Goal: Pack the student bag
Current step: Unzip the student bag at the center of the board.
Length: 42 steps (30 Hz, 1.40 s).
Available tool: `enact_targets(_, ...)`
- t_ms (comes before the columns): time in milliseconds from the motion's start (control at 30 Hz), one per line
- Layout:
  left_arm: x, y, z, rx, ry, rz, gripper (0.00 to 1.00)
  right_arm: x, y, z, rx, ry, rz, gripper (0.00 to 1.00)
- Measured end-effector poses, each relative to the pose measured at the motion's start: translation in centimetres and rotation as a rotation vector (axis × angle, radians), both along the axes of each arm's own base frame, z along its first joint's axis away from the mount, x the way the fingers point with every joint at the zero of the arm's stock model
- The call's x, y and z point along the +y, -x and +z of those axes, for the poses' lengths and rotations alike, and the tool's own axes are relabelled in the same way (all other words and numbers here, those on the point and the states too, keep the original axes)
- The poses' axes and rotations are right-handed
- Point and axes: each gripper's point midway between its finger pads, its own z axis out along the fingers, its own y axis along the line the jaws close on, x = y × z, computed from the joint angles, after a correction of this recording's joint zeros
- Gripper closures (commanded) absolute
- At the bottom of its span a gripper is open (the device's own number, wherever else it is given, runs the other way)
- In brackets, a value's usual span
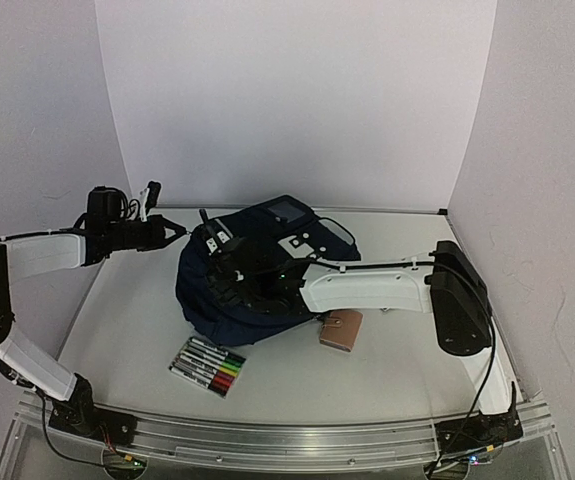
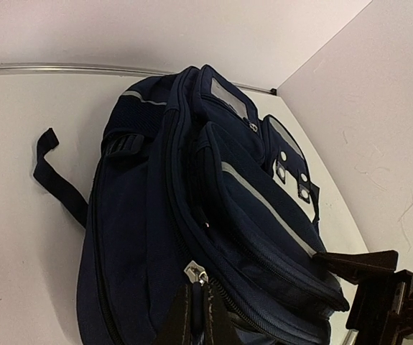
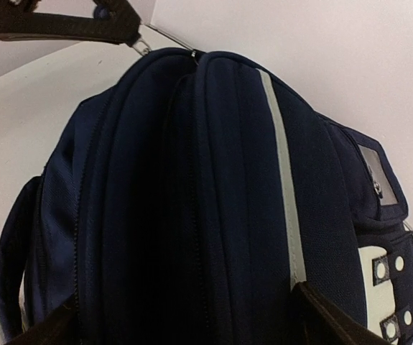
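The navy student bag (image 1: 257,300) lies mid-table, its white patch toward the back. My left gripper (image 1: 178,233) is at the bag's left edge, shut on the silver zipper pull (image 2: 195,274) of a main compartment zipper; in the left wrist view the gripper (image 2: 198,305) has its fingers pinched together just below the slider. My right gripper (image 1: 230,282) rests on top of the bag, open wide. In the right wrist view the gripper (image 3: 184,320) straddles the bag's folds (image 3: 213,180). The left gripper (image 3: 131,32) shows there holding the pull at the bag's far end.
A pack of coloured markers (image 1: 209,365) lies in front of the bag. A small brown wallet-like item (image 1: 341,329) lies under my right arm. A black strap (image 2: 55,180) trails from the bag. White walls enclose the table on three sides.
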Motion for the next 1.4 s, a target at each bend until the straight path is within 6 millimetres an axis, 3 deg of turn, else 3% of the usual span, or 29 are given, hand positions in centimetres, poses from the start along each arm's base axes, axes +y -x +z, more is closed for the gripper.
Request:
enact_targets(200,0.0,0.2,0.1,-0.007,-0.006,0.009,1.00,-0.5,0.1,0.2,-0.028,0.021,-0.039,0.50)
enact_targets(367,0.1,-0.1,0.0,-0.001,-0.015,0.033,1.00,-0.9,0.4,0.8,-0.022,0.010,-0.035,0.36)
enact_targets(433,0.2,-0.1,0.0,-0.002,-0.016,0.037,1.00,-1.1,0.6,1.6,-0.021,0.000,-0.028,0.37)
enact_targets(600,0.1,-0.2,0.1,-0.002,-0.009,0.039,1.00,-1.7,0.4,4.1,-0.031,-0.041,-0.028,0.57)
enact_targets(800,0.0,-0.1,0.3,0.002,0.005,0.037,1.00,-1.8,-0.1,4.5,-0.027,-0.057,-0.026,0.99)
enact_targets(1000,0.1,-0.3,0.2,0.009,0.004,0.049,1.00,-1.9,-0.1,4.4,-0.027,-0.074,-0.016,1.00)
enact_targets(1100,-0.3,-0.8,0.1,0.031,0.014,0.043,1.00,-3.0,0.7,4.5,-0.036,-0.109,0.016,1.00)
enact_targets(1300,-2.2,-5.0,0.1,0.073,0.103,-0.016,1.00,-5.1,0.5,8.1,-0.082,-0.179,0.046,1.00)
enact_targets(1400,-3.5,-7.0,0.0,0.080,0.169,-0.079,1.00,-5.7,0.1,8.8,-0.092,-0.207,0.050,1.00)
